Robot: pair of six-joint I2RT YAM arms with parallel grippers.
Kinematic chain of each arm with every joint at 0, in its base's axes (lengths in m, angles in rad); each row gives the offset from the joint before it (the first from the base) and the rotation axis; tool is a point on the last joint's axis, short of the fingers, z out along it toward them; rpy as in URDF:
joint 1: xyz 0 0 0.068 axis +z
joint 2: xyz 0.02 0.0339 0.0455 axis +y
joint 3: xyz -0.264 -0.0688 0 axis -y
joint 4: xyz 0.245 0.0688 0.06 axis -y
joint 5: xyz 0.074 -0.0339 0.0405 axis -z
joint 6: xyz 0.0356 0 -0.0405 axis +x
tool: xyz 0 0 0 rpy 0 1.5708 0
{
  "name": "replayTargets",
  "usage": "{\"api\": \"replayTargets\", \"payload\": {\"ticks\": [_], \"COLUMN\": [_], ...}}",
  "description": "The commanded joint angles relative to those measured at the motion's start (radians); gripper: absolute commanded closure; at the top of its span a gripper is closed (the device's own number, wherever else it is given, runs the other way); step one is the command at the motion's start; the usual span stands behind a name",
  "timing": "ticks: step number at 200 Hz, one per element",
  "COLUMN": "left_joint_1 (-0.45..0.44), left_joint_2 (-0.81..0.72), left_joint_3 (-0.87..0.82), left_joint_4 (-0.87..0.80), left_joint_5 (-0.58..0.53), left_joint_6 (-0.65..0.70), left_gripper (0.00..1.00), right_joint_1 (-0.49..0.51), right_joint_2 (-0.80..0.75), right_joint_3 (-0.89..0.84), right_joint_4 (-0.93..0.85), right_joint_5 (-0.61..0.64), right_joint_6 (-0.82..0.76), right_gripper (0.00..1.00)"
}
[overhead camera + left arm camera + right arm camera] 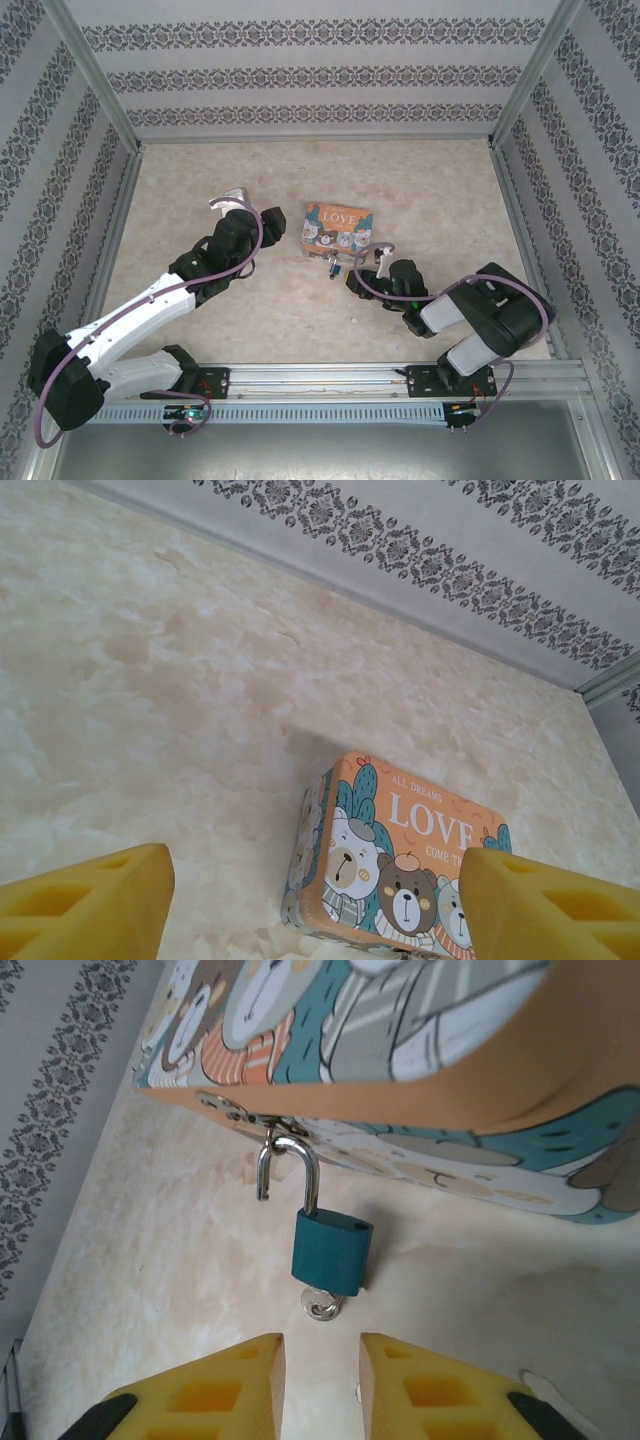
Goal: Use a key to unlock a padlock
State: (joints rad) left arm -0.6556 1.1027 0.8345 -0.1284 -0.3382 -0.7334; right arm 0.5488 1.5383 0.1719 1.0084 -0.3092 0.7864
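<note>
Padlock (330, 1255) looks sprung open, with the key (322, 1305) lodged in its base.

From the top camera, the orange tin box (338, 226) sits mid-desk (200, 180) with the padlock a blue speck at its near edge. The right claw (372, 256) is just beside it and the left claw (228, 199) is off to the tin's left. The lock is too small here to judge. On the left wrist, the left claw stands wide with nothing between its pads and the tin ahead. On the right wrist, the padlock hangs from the tin's hasp (225, 1108) by its shackle (300, 1155). One leg sits in the teal body and the other seems free outside it. The right claw is narrowly parted just short of the key and grips nothing. Unlocking appears done; at most, unhooking the shackle remains.
</note>
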Motion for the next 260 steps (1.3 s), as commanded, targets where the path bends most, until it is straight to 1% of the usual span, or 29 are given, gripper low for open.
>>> {"api": "replayTargets", "payload": {"ticks": [1, 28, 53, 78, 95, 117, 124, 126, 153, 174, 198, 253, 260], "left_joint_1": [-0.007, -0.006, -0.005, 0.007, 0.025, 0.06, 0.074, 0.078, 0.139, 0.185, 0.216, 0.225, 0.227], "left_joint_2": [0.007, 0.011, 0.011, 0.031, 0.061, 0.098, 0.107, 0.112, 0.17, 0.239, 0.334, 0.541, 0.566], "left_joint_3": [0.041, 0.08, 0.102, 0.121, 0.141, 0.172, 0.182, 0.184, 0.215, 0.233, 0.256, 0.351, 0.365], "left_joint_4": [0.009, -0.026, -0.028, -0.027, -0.035, -0.037, -0.037, -0.035, -0.023, -0.012, 0.003, -0.013, -0.017], "left_joint_5": [0.002, 0.08, 0.134, 0.173, 0.226, 0.294, 0.313, 0.32, 0.427, 0.524, 0.598, 0.683, 0.695], "left_joint_6": [0.056, 0.155, 0.216, 0.238, 0.246, 0.224, 0.213, 0.21, 0.184, 0.178, 0.186, 0.233, 0.239], "left_gripper": [0.23, 0.16, 0.11, 0.08, 0.07, 0.07, 0.08, 0.08, 0.08, 0.11, 0.14, 0.15, 0.16], "right_joint_1": [-0.014, -0.019, -0.038, -0.058, -0.073, -0.088, -0.093, -0.095, -0.115, -0.125, -0.127, -0.127, -0.127], "right_joint_2": [-0.085, -0.224, -0.339, -0.434, -0.481, -0.52, -0.525, -0.525, -0.512, -0.468, -0.407, -0.322, -0.311], "right_joint_3": [-0.008, 0.031, 0.054, 0.069, 0.089, 0.095, 0.097, 0.097, 0.105, 0.119, 0.141, 0.166, 0.197], "right_joint_4": [-0.106, -0.326, -0.457, -0.537, -0.599, -0.624, -0.635, -0.637, -0.639, -0.625, -0.594, -0.53, -0.522], "right_joint_5": [0.026, 0.053, 0.068, 0.067, 0.051, 0.019, 0.006, 0.001, -0.076, -0.141, -0.192, -0.169, -0.171], "right_joint_6": [-0.05, -0.12, -0.156, -0.167, -0.159, -0.135, -0.125, -0.123, -0.083, -0.056, -0.046, -0.037, -0.037], "right_gripper": [0.7, 0.65, 0.55, 0.35, 0.26, 0.12, 0.03, 0.02, 0.02, 0.02, 0.01, 0.02, 0.02]}}
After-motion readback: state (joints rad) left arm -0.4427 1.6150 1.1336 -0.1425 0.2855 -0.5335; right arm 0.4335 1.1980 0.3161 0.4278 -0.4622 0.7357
